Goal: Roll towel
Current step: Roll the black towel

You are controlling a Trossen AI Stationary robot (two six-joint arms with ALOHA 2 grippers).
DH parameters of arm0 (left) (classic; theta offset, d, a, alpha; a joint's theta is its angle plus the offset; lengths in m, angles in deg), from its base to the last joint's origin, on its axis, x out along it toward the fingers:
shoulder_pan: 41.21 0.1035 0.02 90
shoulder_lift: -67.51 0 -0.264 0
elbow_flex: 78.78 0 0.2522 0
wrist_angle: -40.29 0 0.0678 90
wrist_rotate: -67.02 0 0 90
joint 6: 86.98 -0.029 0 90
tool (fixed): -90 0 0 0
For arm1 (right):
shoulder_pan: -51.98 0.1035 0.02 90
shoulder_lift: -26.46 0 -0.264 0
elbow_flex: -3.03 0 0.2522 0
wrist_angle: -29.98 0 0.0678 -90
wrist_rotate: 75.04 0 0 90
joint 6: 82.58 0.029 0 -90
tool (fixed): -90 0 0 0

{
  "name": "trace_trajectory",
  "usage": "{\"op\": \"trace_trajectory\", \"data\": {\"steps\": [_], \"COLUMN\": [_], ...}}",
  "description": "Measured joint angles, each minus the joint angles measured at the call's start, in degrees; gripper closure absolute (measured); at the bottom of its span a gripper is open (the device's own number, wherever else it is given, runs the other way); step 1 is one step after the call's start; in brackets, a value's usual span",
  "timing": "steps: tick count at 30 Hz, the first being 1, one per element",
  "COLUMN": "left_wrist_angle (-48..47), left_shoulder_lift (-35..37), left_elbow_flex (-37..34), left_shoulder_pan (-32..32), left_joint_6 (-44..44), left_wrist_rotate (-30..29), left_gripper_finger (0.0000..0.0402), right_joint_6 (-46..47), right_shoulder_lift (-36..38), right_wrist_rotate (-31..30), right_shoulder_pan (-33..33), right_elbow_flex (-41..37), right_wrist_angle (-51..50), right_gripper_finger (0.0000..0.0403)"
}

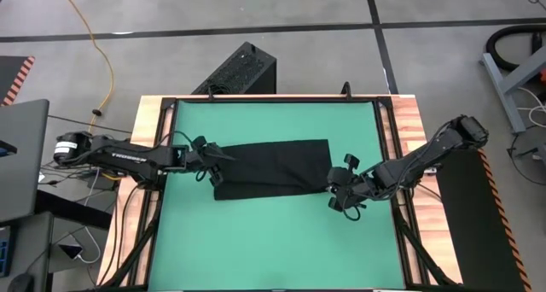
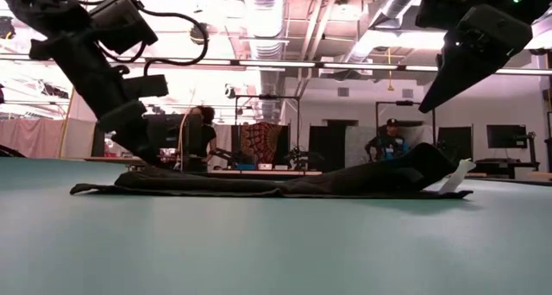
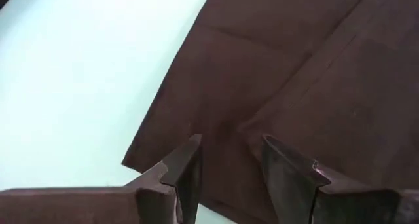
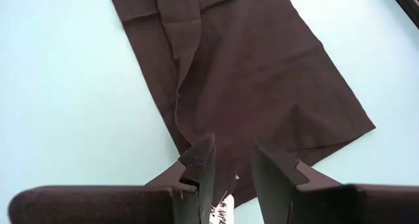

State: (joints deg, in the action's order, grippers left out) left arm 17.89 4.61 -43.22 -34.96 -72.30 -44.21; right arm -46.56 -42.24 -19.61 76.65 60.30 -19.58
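Observation:
The black towel [image 1: 271,168] lies on the green mat [image 1: 273,241] as a long folded strip running left to right. Its right end [image 2: 427,166] is humped up, with the white tag [image 2: 457,176] beside it. My left gripper [image 1: 213,162] is open, low over the towel's left end [image 3: 216,119]. My right gripper [image 1: 341,194] is open, just off the towel's right end and raised above it [image 2: 431,97]. The tag shows between its fingers [image 4: 222,211]. My left gripper comes at the towel's left end [image 3: 229,152] slanting down from the table's left, its open fingers [image 3: 190,158] standing over the cloth either side of a small crease. I cannot tell whether the tips touch the towel.
A hard black ribbed box [image 1: 243,70] stands beyond the table's far edge. The wooden table rim [image 1: 409,121] and a black frame run around the mat. There is bare mat near and far of the towel. People stand in the room behind [image 2: 390,140].

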Motion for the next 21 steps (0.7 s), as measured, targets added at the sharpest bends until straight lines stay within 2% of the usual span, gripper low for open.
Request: {"op": "trace_trajectory", "data": {"steps": [5,10,13,18,21], "left_wrist_angle": [3.8,7.8,8.8,10.9,11.6], "left_shoulder_lift": [-1.0,-4.4,-7.2,-10.5,-11.3], "left_elbow_flex": [-0.8,-0.8,-0.8,-0.9,-0.8], "left_shoulder_pan": [2.0,3.7,5.0,5.2,5.2], "left_joint_6": [-3.3,-7.4,-7.5,-8.1,-8.1], "left_wrist_rotate": [3.3,3.8,6.0,6.5,7.6], "left_gripper_finger": [0.0260,0.0260,0.0260,0.0260,0.0272], "right_joint_6": [0.0,0.0,0.0,0.2,0.4], "right_shoulder_lift": [0.0,0.0,0.0,0.0,0.0], "right_wrist_rotate": [0.0,0.0,0.0,0.4,0.4], "right_shoulder_pan": [0.0,0.0,0.0,0.2,0.2], "right_elbow_flex": [0.0,0.0,0.0,0.0,0.0], "right_wrist_angle": [0.0,0.2,0.3,0.8,0.7], "right_gripper_finger": [0.0284,0.0284,0.0284,0.0284,0.0284]}}
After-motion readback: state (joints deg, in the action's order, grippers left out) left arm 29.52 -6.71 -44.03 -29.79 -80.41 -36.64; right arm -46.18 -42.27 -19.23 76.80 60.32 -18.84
